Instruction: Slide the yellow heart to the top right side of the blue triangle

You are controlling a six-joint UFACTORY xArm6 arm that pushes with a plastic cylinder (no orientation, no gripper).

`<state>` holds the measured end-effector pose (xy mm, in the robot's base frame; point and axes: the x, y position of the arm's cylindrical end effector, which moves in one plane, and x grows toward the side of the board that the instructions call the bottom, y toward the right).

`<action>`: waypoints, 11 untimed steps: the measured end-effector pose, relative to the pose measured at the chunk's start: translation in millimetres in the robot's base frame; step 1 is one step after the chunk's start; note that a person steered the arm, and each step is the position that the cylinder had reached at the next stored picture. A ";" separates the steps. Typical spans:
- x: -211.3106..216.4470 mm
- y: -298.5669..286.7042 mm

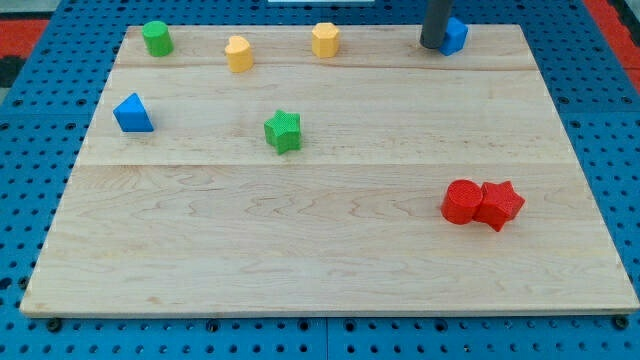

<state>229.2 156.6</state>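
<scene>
my tip (433, 46) – beside blue block (455, 35), top

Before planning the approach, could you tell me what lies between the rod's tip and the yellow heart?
In the camera view, the yellow hexagon lies between my tip and the yellow heart; otherwise bare board.

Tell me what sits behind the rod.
A blue block shows at the view's right of my tip, touching or nearly so. The rod covers its left part, so its shape is unclear.
</scene>
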 end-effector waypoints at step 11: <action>6.5 -285.0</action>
